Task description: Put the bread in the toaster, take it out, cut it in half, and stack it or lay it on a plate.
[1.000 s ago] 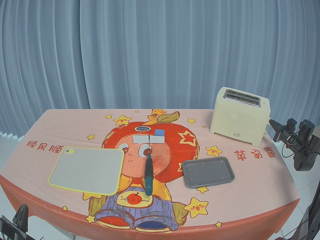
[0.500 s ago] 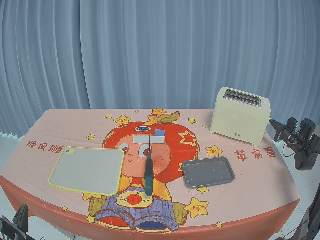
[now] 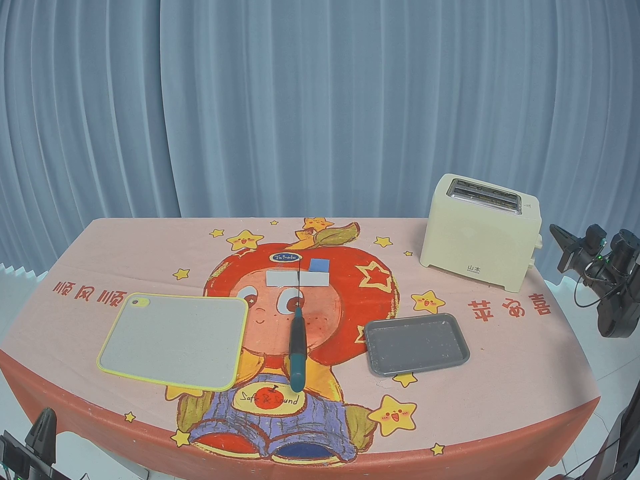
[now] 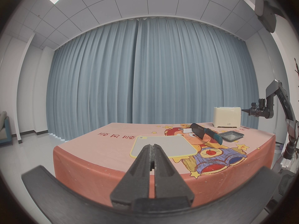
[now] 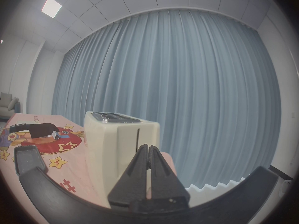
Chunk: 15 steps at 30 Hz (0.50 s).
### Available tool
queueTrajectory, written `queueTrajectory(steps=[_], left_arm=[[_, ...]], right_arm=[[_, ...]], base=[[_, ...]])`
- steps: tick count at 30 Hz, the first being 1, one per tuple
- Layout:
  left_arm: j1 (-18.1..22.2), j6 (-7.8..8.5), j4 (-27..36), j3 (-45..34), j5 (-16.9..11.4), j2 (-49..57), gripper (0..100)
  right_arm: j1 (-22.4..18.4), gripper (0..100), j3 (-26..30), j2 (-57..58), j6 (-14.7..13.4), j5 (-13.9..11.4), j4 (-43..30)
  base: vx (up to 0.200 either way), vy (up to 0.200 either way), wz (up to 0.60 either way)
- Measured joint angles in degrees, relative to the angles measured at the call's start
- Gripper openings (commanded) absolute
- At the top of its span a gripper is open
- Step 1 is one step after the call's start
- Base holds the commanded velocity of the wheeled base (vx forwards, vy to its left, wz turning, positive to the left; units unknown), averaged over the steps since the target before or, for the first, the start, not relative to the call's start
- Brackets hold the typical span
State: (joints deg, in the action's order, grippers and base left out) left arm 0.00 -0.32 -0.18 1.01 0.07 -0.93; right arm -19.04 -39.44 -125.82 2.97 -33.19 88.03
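The cream toaster [image 3: 481, 231] stands at the table's back right. Its top slots [image 3: 483, 195] look dark, and I cannot tell if bread is inside. My right gripper [image 3: 559, 235] hovers shut just off the toaster's right end; the right wrist view has the shut gripper [image 5: 149, 151] facing the lever slot [image 5: 137, 139] of the toaster [image 5: 106, 147]. A knife [image 3: 297, 341] with a teal handle lies mid-table, between a yellow-rimmed cutting board [image 3: 175, 340] and a dark grey plate [image 3: 416, 343]. My left gripper [image 4: 153, 150] is shut, low off the table's front left corner.
A white block and a blue tag [image 3: 298, 278] sit under the knife's blade tip. The table carries a cartoon-print cloth, and a blue curtain hangs behind it. Bare cloth lies between the plate and the toaster.
My right gripper has drawn back to the right and slightly up, away from the toaster's end. Everything else is unmoved.
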Motion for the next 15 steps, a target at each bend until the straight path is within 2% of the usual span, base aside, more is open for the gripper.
queueTrajectory(steps=[15], left_arm=[[0.0, 0.0, -0.02, 0.0, 0.0, 0.0, 0]], right_arm=[[-4.5, 0, 4.35, 6.19, 0.24, -0.52, 0.98]], base=[[0.0, 0.0, 0.0]])
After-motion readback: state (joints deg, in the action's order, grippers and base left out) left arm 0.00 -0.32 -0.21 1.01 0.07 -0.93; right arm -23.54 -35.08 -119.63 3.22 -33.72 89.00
